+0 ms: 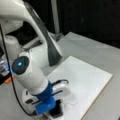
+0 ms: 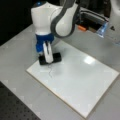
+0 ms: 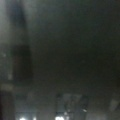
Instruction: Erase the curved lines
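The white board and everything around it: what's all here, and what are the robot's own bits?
white board: one, white, flat on the grey table in both front views.
curve lines: one thin dark squiggle, on the board near its corner, just beside the eraser and not covered by it.
eraser: one, black block, resting on the board under the tool.
table: one, grey, under the board.
orange object: one, small, at a front view's top, behind the arm.
wrist view: dark, nothing can be made out.
arm: one, white with a blue band, bent down over the board.
tool: one, white, on the eraser at the board's corner.
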Controlling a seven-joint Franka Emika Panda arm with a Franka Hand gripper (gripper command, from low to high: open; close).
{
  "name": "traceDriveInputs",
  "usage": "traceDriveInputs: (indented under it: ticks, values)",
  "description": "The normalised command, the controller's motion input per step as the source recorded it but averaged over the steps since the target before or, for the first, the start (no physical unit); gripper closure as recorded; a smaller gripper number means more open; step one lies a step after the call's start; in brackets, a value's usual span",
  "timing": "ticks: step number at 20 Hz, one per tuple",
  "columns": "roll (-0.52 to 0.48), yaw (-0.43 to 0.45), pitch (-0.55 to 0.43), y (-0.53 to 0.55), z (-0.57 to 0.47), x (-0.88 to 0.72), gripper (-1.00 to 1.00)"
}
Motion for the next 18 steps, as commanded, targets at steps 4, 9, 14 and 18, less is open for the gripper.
traceDriveInputs:
  ticks: [4, 9, 14, 18]
  values:
    - [0.038, -0.104, -0.148, 0.23, -0.25, -0.16, 1.00]
    - [0.040, -0.109, -0.142, 0.24, -0.25, -0.14, 1.00]
    - [0.039, -0.123, -0.139, 0.20, -0.25, -0.14, 1.00]
    - [0.039, -0.127, -0.138, 0.19, -0.25, -0.15, 1.00]
